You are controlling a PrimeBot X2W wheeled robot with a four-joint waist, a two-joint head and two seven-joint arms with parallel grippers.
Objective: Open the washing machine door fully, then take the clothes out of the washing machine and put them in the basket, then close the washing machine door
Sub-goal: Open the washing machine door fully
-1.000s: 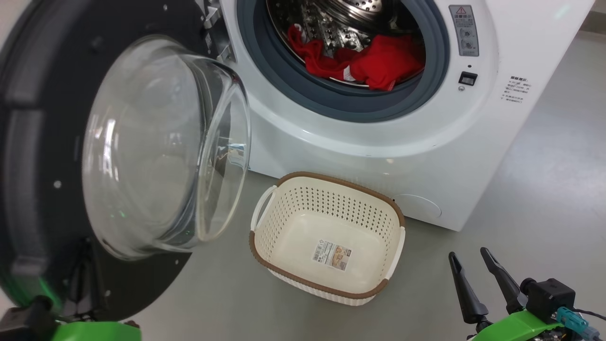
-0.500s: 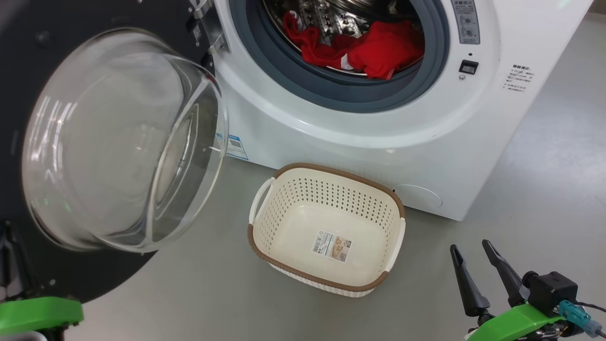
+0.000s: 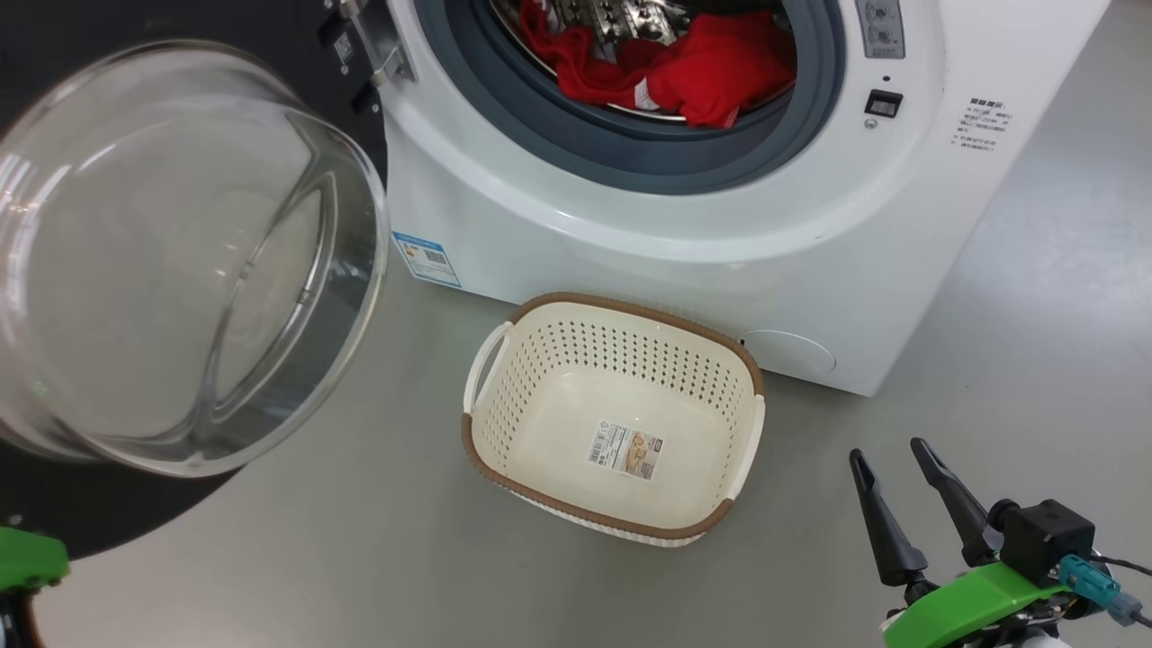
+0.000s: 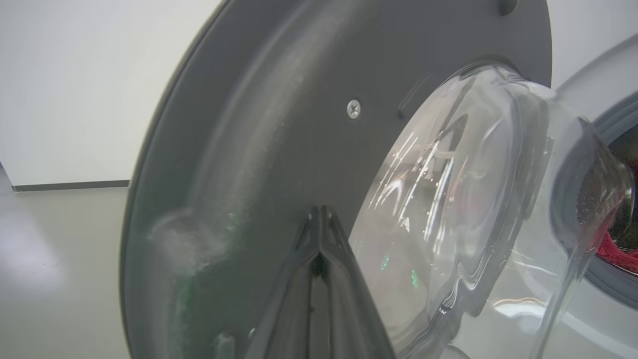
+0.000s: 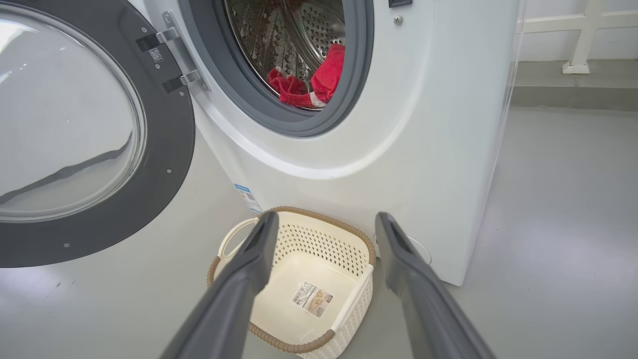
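- Since a second ago: wider swing of the door [image 4: 259, 124] away from the washer [image 3: 630, 252], baring a blue sticker [image 3: 426, 258] on the white front that was behind the glass [image 3: 180, 261] before. Also a shift of the head camera, so everything sits a little higher in that view.
- Left end effector [image 4: 321, 219]: closed tight, fingers pressed together with nothing between them. Tips at the door's dark inner face, just beside the bulging glass; cannot tell whether touching.
- Right end effector [image 3: 886, 450]: spread wide, holding nothing. Low at the right of the head view, over the grey floor [image 3: 360, 558]. Near the basket [image 3: 621, 360] but apart from it. In its own wrist view, aimed at the basket and the washer's front.
- Basket: upright on the floor, just in front of the washer, below the round opening. Paper label [image 3: 625, 452] on its bottom.
- Clothes [image 3: 711, 76]: red heap in the steel drum [image 5: 279, 35], at the lower front of the opening. Lying against the grey gasket [image 3: 576, 144], small white tag showing.
- Door: hung on a metal hinge [image 3: 378, 63] at the washer's left side, standing wide open. Glass bowl bulging toward the head camera, black rim around it.
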